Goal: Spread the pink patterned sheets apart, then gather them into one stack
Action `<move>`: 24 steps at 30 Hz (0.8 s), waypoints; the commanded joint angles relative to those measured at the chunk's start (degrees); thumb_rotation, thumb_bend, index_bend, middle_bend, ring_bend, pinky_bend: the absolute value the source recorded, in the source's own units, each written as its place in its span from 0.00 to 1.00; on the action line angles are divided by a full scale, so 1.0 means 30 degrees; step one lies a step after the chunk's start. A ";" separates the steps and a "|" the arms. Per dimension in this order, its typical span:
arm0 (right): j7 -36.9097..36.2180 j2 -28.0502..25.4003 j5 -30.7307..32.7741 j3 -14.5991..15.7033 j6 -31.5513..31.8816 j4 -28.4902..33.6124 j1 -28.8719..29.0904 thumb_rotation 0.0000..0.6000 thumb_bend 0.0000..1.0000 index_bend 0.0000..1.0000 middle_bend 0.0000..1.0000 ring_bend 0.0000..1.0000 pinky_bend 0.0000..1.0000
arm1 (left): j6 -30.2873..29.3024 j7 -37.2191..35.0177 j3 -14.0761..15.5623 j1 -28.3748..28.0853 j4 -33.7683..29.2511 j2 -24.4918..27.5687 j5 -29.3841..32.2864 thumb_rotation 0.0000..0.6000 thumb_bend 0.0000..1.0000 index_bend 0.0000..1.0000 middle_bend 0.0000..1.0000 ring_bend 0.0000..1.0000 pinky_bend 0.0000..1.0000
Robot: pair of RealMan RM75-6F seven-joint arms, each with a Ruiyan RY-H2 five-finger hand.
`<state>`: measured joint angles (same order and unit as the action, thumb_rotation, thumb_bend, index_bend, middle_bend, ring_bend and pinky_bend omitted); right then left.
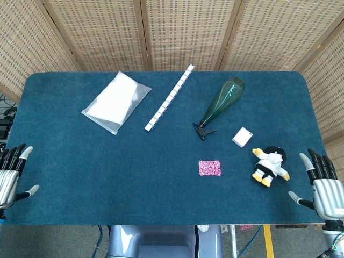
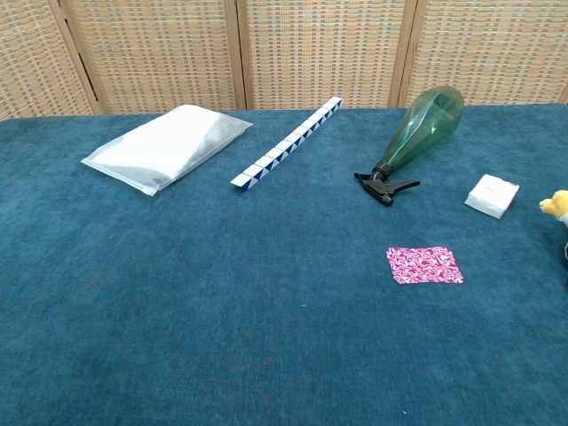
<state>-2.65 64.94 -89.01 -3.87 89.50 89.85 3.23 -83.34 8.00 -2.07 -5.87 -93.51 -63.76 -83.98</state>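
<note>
Left hand (image 1: 11, 174) silver-ribbed, black fingers (image 1: 20, 156) grey-tipped, right hand (image 1: 322, 185) alike

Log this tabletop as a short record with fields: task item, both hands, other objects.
task item: pink patterned sheets, one flat stack on the blue cloth table, untouched
left hand: at the table's left edge, fingers apart, empty
right hand: at the right edge, fingers apart, empty
others: green spray bottle lying down, white plastic bag, plush toy

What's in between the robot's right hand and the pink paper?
The stuffed penguin toy lies between the right hand and the pink patterned sheets, seen in the head view.
</note>
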 commanded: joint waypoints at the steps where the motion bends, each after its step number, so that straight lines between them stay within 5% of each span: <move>1: -0.0003 -0.0001 -0.0025 0.0021 -0.0029 0.0005 0.0003 1.00 0.00 0.00 0.00 0.00 0.00 | -0.0006 -0.0007 0.0007 0.0007 -0.0009 -0.0001 -0.0006 1.00 0.02 0.00 0.00 0.00 0.00; 9: -0.0717 0.0032 -0.0576 0.0048 -0.0301 -0.0130 0.0379 1.00 0.01 0.00 0.00 0.00 0.00 | 0.0030 0.0078 -0.0057 -0.0038 0.0060 -0.0028 0.0071 1.00 0.02 0.00 0.00 0.00 0.00; 18: -0.3038 -0.0060 -0.3742 0.0558 -0.4190 -0.0803 0.4170 1.00 0.94 0.05 0.00 0.00 0.00 | 0.0085 -0.0076 -0.0021 -0.0090 0.0079 0.0006 -0.0055 1.00 0.02 0.00 0.00 0.00 0.00; 24: -0.3135 0.0891 -0.4526 0.0778 -0.6474 -0.0858 0.6176 1.00 1.00 0.10 0.05 0.00 0.01 | 0.0257 -0.0012 -0.0057 -0.0140 -0.0054 0.0060 0.0144 1.00 0.02 0.00 0.00 0.00 0.00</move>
<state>-13.03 66.37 -101.58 -1.95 71.91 87.44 20.28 -82.58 7.95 -2.24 -6.28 -93.65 -63.60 -83.56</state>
